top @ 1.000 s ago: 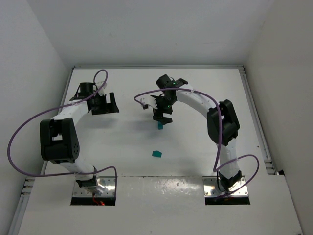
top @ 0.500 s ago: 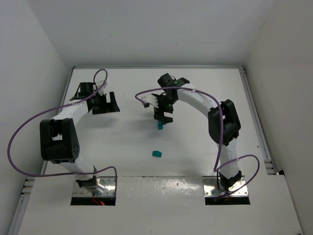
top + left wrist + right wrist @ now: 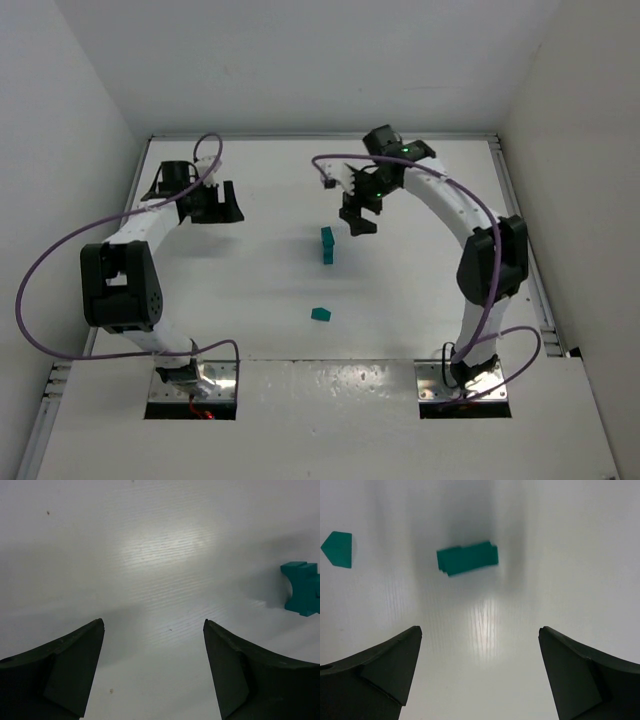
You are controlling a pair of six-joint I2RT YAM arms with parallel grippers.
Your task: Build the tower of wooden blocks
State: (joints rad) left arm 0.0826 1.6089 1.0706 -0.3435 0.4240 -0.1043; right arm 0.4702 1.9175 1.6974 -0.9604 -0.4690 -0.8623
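Top external: the tower (image 3: pixel 327 245) stands far from any edge of the table (image 3: pixel 420 290), right claw (image 3: pixel 357 221) wide nearby, left claw (image 3: pixel 213 212) wide.

A: Arms?
B: Two white tubular arms (image 3: pixel 150 226), chunky black joint housings (image 3: pixel 120 290), looping purple cables (image 3: pixel 18 298), tiny green light (image 3: pixel 405 153).
A: Ends?
B: Both matte black wedge-fingered grippers (image 3: pixel 153 625); shiny metal base plates (image 3: pixel 195 385) at 6 o'clock.

Top view looks steeply down from the near edge; wrist views face the tabletop (image 3: pixel 250 290) closely, the right sharing the tower (image 3: pixel 327 245).
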